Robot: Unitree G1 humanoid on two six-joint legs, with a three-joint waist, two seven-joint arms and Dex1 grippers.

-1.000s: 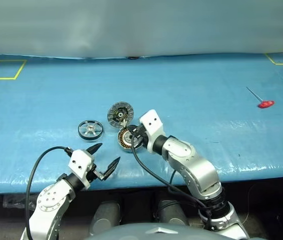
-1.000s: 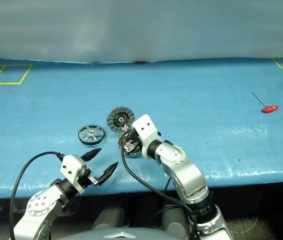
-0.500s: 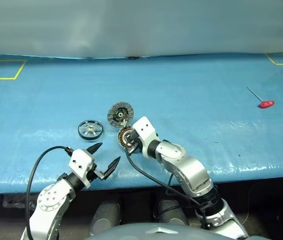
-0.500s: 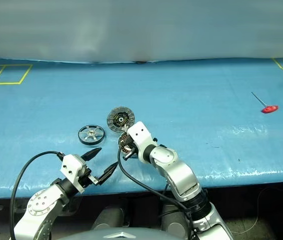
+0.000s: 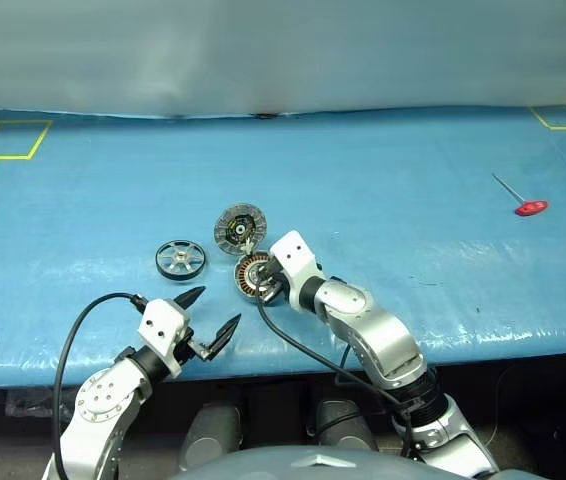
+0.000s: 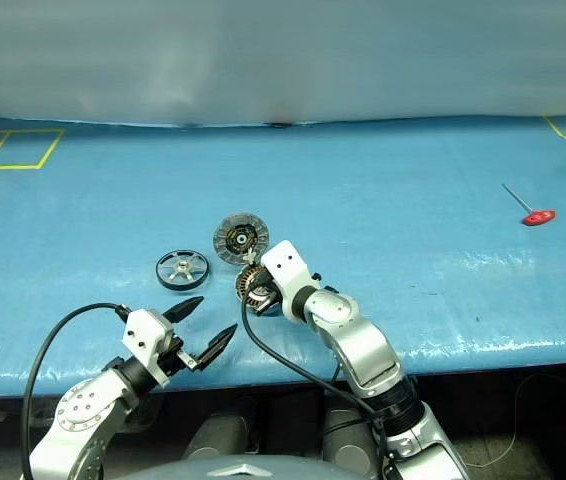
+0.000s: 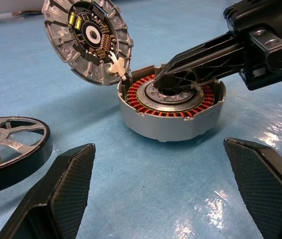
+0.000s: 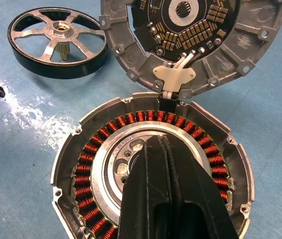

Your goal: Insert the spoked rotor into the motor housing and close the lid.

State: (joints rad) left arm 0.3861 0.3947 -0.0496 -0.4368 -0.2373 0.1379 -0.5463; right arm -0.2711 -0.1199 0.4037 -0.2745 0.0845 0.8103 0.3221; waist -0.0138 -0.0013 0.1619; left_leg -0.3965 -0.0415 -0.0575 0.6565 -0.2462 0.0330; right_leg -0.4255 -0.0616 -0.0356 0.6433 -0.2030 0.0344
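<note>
Right end effector (image 7: 168, 79) sits with its two black fingers pressed together, tips resting in the shiny hub of the motor housing (image 7: 171, 112) and holding nothing — it looks to be steadying or nudging the shell rather than gripping. Left end effector (image 5: 206, 315) hovers at the near edge of the bench (image 5: 413, 200), jaws spread wide and empty, pointing toward the parts.

On the blue bench the motor housing lies near the middle, copper coils facing up and its well open. Touching its far rim, the lid (image 8: 196, 40) stands tilted open, dark circuit face showing, joined to the housing by a small white hinge piece (image 8: 173, 77) with short white wires. The spoked rotor (image 5: 180, 259) lies flat to the left of the housing, apart from it, with what looks like a small toothed shaft under its hub.

To do the step well, I judge the closed fingers should lift clear of the hub first — they block the well. The open left end effector is nearest the rotor, so it should take the dark rim across a clear gap between spokes, keep the wheel level, centre its shaft over the hub and lower straight, staying off the raised lid and its wires.

A red-handled tool (image 5: 529, 206) lies far right, well apart.
</note>
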